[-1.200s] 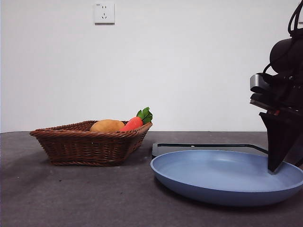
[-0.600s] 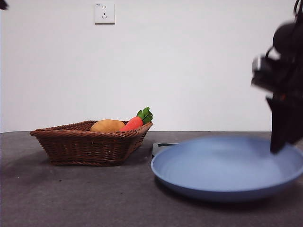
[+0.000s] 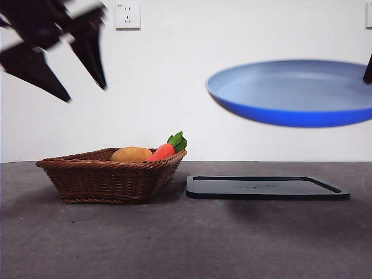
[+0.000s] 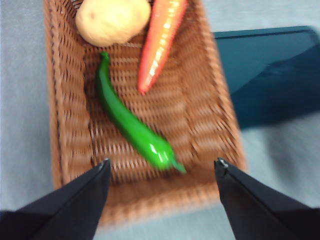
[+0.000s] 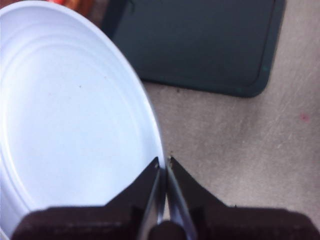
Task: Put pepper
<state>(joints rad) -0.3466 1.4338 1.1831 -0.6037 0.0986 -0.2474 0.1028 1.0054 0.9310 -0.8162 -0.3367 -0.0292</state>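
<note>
The pepper (image 4: 131, 125) is long, glossy and dark green. It lies in the brown wicker basket (image 4: 215, 107) beside a tan potato (image 4: 112, 20) and an orange carrot (image 4: 160, 42). From the front it is hidden behind the basket (image 3: 110, 177) wall. My left gripper (image 4: 161, 162) is open and hovers above the basket, high at the upper left in the front view (image 3: 58, 58). My right gripper (image 5: 164, 161) is shut on the rim of a blue plate (image 5: 70, 125) and holds it high in the air (image 3: 296, 93).
A dark flat tray (image 3: 264, 187) lies on the grey table to the right of the basket, below the lifted plate; it also shows in the right wrist view (image 5: 200, 45). The potato (image 3: 131, 154) and carrot (image 3: 165, 150) rise above the basket rim. A wall socket (image 3: 128, 15) is on the white wall.
My right gripper has lifted the blue plate off the table, high into the air. My left gripper has come into view above the basket.
</note>
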